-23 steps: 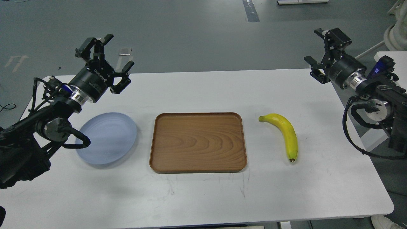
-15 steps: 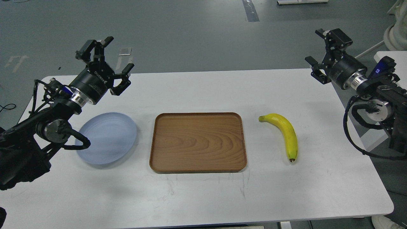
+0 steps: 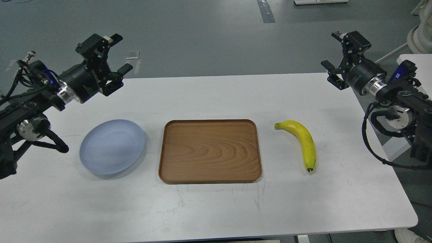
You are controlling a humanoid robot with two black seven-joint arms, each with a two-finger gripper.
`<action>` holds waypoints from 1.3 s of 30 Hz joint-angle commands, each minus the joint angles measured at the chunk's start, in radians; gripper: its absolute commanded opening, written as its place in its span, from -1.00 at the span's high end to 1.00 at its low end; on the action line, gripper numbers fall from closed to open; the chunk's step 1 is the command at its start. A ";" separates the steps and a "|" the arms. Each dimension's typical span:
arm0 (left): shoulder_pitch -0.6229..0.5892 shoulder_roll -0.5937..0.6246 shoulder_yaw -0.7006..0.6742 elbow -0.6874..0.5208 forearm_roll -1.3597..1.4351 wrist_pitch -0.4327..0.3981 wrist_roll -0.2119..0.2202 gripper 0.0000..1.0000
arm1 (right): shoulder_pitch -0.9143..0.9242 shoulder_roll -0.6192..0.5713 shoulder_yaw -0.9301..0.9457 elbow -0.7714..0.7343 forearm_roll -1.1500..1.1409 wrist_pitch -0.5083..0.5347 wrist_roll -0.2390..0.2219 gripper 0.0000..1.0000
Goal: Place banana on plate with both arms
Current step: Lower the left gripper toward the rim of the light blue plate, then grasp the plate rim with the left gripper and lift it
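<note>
White table [image 3: 209,209] bears curved banana [image 3: 305,141], ringed round plate [image 3: 112,146].

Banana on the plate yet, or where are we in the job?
Nothing is done yet. The banana lies on the table right of the wooden tray; the plate sits empty to the tray's left. Both end effectors, left and right, hang open above the table, holding nothing. Grasp, carry and placement all remain.

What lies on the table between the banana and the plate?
In the head view, the brown wooden tray lies between the banana on the right and the plate on the left. The tray holds nothing and touches neither.
</note>
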 commanded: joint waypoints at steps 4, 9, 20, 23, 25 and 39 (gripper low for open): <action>-0.045 0.139 0.004 -0.159 0.520 0.001 -0.004 -0.98 | -0.001 0.001 -0.005 0.002 -0.001 0.000 0.000 -1.00; -0.030 0.188 0.024 -0.184 0.986 0.041 -0.004 -0.98 | 0.000 0.003 -0.006 0.005 -0.001 0.000 0.000 -1.00; -0.006 0.177 0.324 0.064 1.129 0.320 -0.004 -0.93 | -0.001 0.003 -0.008 0.006 -0.001 0.000 0.000 -1.00; 0.011 0.162 0.346 0.089 1.097 0.321 -0.004 -0.91 | -0.001 0.001 -0.008 0.006 -0.001 0.000 0.000 -1.00; 0.031 0.157 0.352 0.112 1.086 0.319 -0.004 -0.89 | -0.003 0.001 -0.008 0.006 -0.001 0.000 0.000 -1.00; 0.117 0.130 0.353 0.195 1.002 0.314 -0.004 -0.59 | -0.004 0.010 -0.008 0.006 -0.001 0.000 0.000 -1.00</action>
